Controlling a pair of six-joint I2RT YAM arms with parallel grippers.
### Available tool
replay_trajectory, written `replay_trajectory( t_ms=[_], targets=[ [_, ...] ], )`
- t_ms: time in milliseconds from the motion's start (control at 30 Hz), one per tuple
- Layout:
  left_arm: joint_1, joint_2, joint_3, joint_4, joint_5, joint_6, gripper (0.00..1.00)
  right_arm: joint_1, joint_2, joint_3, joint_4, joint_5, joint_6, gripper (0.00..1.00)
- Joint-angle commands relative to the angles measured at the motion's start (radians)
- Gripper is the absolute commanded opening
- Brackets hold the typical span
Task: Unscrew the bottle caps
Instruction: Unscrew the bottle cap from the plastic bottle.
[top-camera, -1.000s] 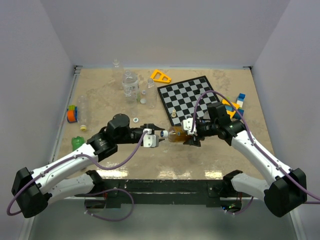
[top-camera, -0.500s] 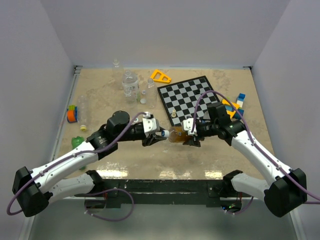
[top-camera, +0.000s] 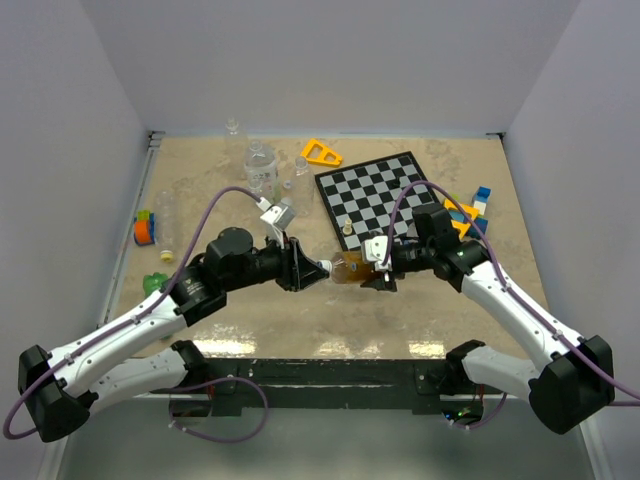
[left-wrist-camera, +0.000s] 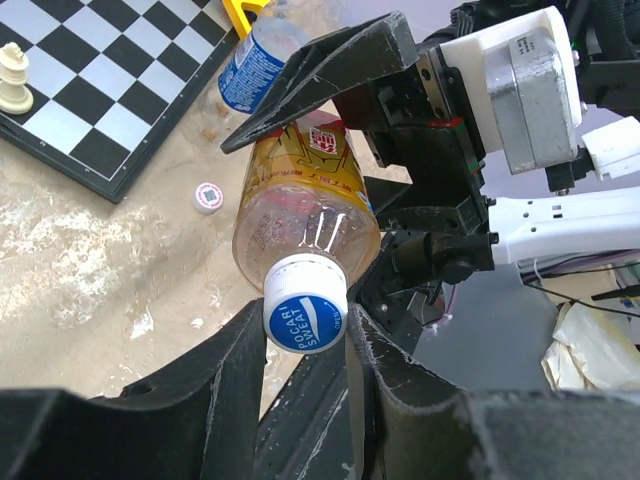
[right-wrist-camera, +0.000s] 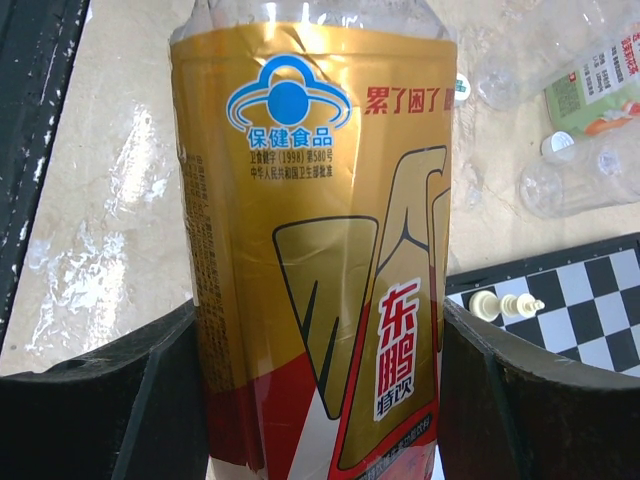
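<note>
My right gripper (top-camera: 378, 268) is shut on the amber-brown bottle (top-camera: 350, 268) and holds it level above the table, neck to the left. In the right wrist view both fingers press the bottle's gold and red label (right-wrist-camera: 320, 250). My left gripper (top-camera: 325, 271) is shut on its cap. In the left wrist view the blue and white cap (left-wrist-camera: 306, 316) sits between my two black fingers (left-wrist-camera: 250, 350), still on the bottle's neck (left-wrist-camera: 305, 215). A green bottle (top-camera: 155, 285) lies at the left. A clear bottle with a blue label (top-camera: 260, 168) stands at the back.
A chessboard (top-camera: 385, 195) with a white chess piece (top-camera: 347, 228) lies behind the bottle. A yellow triangle (top-camera: 322, 152) and coloured blocks (top-camera: 470, 210) lie at the back and right. A loose white cap (top-camera: 271, 240) lies on the table. A small orange, blue and green thing is far left.
My left gripper closed in on the cap and its wrist rolled round, the white mount swinging from below to on top. The right gripper and bottle stayed almost still.
</note>
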Motion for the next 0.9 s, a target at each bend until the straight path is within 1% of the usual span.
replay_trajectory(
  t_ms=[0,67,100,200,300,333,367,500,600,667,800,867],
  targets=[
    [0.013,-0.043,0.03,0.014,-0.052,-0.038,0.41,-0.013,0.009,0.001,-0.047,0.043,-0.014,0.06],
    [0.013,-0.051,0.017,0.033,-0.026,-0.006,0.61,-0.013,0.012,0.001,-0.047,0.044,-0.013,0.06],
    [0.013,-0.057,0.016,0.039,-0.015,0.011,0.68,-0.013,0.011,0.001,-0.047,0.043,-0.014,0.06],
    [0.013,-0.084,0.019,0.027,0.003,0.085,0.8,-0.013,0.014,0.001,-0.047,0.043,-0.014,0.06],
    [0.013,-0.136,0.017,-0.01,0.022,0.207,0.84,-0.013,0.012,0.002,-0.049,0.044,-0.016,0.06],
    [0.013,-0.158,0.016,-0.025,0.025,0.24,0.87,-0.013,0.012,0.002,-0.047,0.041,-0.014,0.06],
    [0.013,-0.176,0.013,-0.039,0.026,0.285,0.88,-0.013,0.012,0.004,-0.049,0.041,-0.014,0.06],
    [0.013,-0.242,0.007,-0.084,0.036,0.502,0.89,-0.015,0.014,0.004,-0.049,0.04,-0.016,0.06],
    [0.013,-0.282,-0.001,-0.09,0.056,0.699,0.9,-0.013,0.014,0.002,-0.049,0.04,-0.016,0.06],
    [0.013,-0.302,-0.021,-0.067,0.08,0.818,0.9,-0.013,0.015,0.002,-0.05,0.04,-0.016,0.06],
    [0.013,-0.311,-0.062,0.014,0.161,0.979,0.9,-0.012,0.015,0.002,-0.049,0.041,-0.016,0.06],
    [0.013,-0.29,-0.073,0.042,0.184,1.031,0.9,-0.013,0.018,0.002,-0.05,0.041,-0.017,0.06]
  ],
)
